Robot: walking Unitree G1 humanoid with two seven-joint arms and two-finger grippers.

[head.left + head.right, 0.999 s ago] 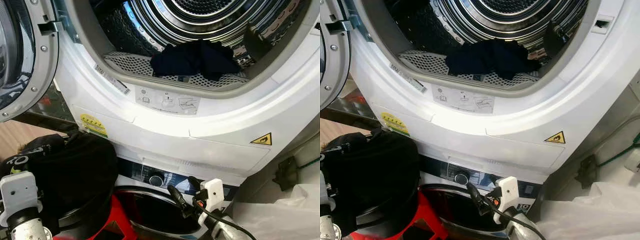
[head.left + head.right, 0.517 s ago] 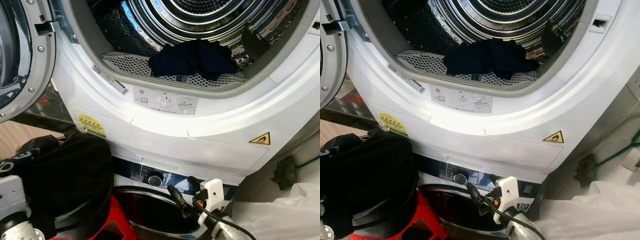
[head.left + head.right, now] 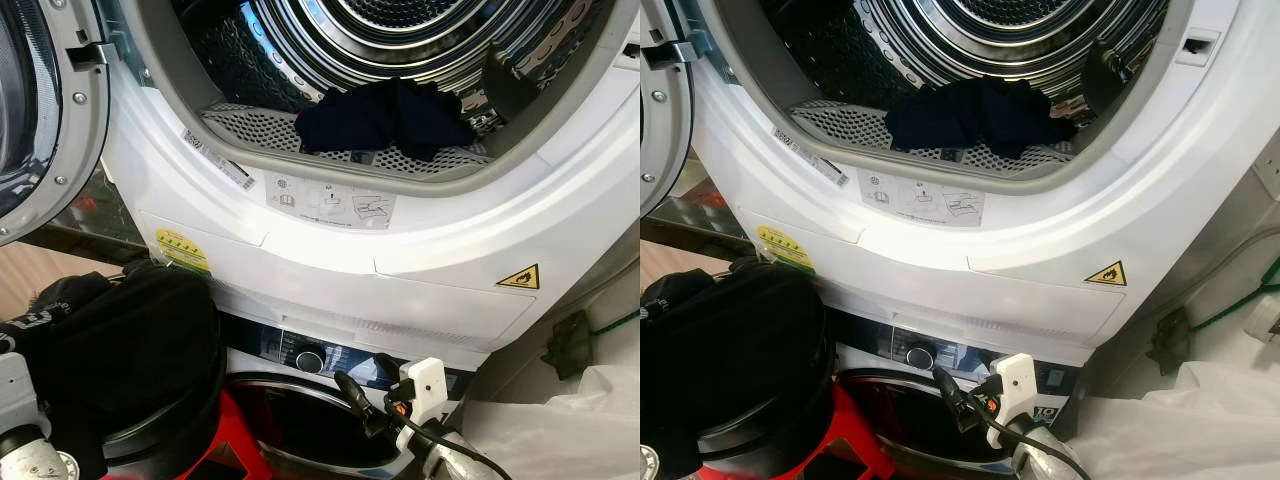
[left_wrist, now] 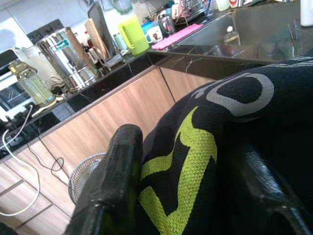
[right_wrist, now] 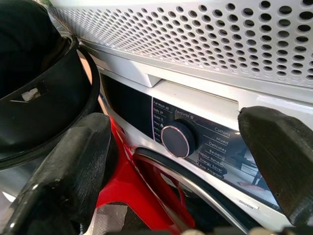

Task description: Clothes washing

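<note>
Left gripper (image 4: pixel 181 196) has shifted left at the bottom-left corner since a second ago, its white wrist housing now mostly cut off, fingers open around a black garment (image 4: pixel 234 127) with a yellow-green design. That garment bulks over the black basket (image 3: pixel 165 435) just beside the lower washer; looks like a grab-and-lift toward the drum has stalled or is resetting, judging by the shift. Dark clothes (image 3: pixel 385 112) sit unchanged at the front lip of the open upper drum (image 3: pixel 420 30). Right gripper (image 5: pixel 186 161) hangs spread wide, empty, near the lower machine's dial (image 5: pixel 177 141). Basket contents hidden under the garment; drum interior cut off.
</note>
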